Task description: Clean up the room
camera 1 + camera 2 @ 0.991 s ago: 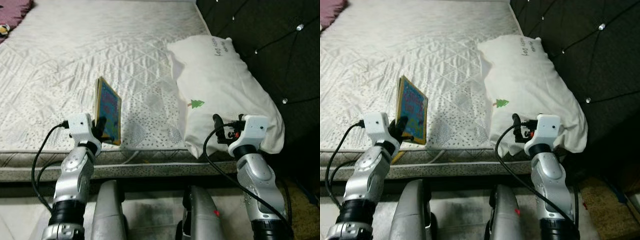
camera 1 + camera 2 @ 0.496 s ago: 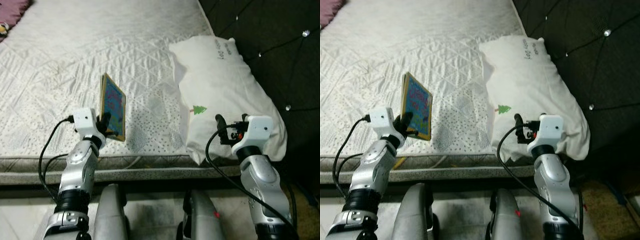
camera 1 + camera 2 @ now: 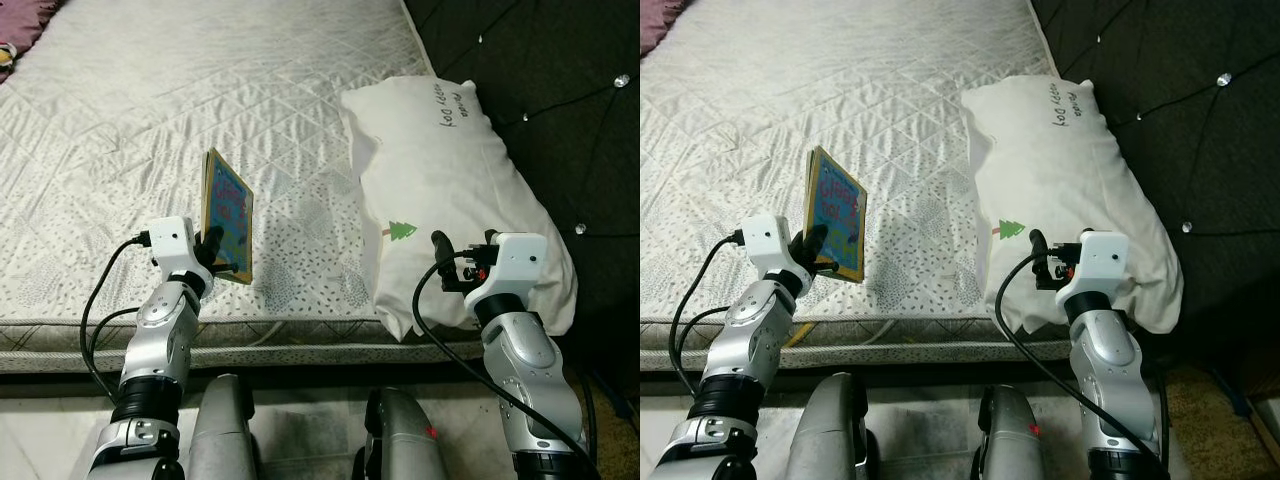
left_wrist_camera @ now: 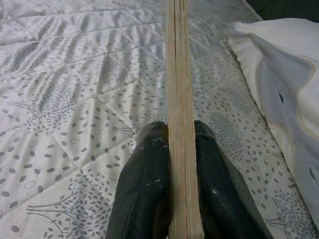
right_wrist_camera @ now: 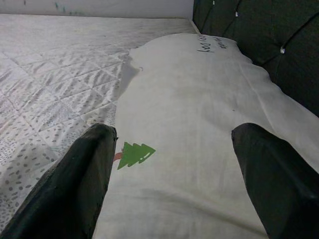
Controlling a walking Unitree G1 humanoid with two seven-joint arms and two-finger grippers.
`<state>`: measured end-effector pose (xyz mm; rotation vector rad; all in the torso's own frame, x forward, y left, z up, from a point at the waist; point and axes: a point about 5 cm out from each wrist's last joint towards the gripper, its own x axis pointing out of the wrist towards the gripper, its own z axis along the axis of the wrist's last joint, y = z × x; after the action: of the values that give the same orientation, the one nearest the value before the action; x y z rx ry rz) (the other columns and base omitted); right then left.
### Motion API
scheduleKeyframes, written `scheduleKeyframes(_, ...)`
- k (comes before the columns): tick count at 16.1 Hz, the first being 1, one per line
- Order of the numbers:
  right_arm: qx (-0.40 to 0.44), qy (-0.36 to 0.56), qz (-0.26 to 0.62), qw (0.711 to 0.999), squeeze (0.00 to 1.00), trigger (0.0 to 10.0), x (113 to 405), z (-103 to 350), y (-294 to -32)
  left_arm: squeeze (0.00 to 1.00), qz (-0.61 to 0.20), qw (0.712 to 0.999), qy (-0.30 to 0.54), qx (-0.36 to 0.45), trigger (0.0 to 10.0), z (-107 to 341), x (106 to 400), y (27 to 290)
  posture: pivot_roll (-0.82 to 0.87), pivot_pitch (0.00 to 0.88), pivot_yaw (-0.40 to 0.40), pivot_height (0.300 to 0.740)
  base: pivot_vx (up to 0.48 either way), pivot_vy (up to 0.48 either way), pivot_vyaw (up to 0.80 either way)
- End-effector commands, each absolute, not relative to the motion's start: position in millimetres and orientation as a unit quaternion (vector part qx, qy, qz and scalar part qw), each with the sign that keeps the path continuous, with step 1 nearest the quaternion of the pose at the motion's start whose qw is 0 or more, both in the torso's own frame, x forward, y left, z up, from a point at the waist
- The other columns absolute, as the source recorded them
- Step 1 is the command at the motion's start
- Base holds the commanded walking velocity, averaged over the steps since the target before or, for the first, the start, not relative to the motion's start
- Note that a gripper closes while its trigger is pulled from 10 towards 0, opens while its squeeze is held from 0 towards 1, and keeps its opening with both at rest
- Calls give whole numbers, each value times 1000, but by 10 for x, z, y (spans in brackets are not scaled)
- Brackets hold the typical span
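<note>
Book (image 3: 226,216) thin, upright, yellow-edged, blue colourful cover.

Bed (image 3: 120,130): white quilted mattress cover, diamond stitching, small grey speckle print toward near edge. Dark piping runs along mattress front edge. Dark tufted headboard (image 3: 560,90) with shiny buttons on robot's right side. White pillow (image 3: 450,190) lies flat on mattress against headboard, long axis running away from robot; small green tree print near its inner edge, dark handwriting-style lettering at far end. Bit of pink fabric (image 3: 15,25) at mattress far left corner. Pale floor (image 3: 40,450) below bed.
</note>
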<state>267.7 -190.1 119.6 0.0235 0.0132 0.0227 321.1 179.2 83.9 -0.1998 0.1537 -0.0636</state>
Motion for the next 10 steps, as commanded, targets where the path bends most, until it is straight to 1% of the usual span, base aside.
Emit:
scheduleKeyframes(1,8,8,11,1000,0,10000,2659,1200,-1909,0,-36,993,56,-99,10000,927,3260,1789,-116,114,-30,627,0,0,0)
scheduleKeyframes(6,11,7,14,1000,0,10000,2662,1197,-1892,0,-32,993,54,-99,10000,933,3286,1792,-115,108,-28,573,0,0,0)
scheduleKeyframes(10,12,7,13,1000,0,10000,2668,1201,-1896,0,-30,992,51,-113,10000,944,3290,1805,-113,113,-28,573,0,0,0)
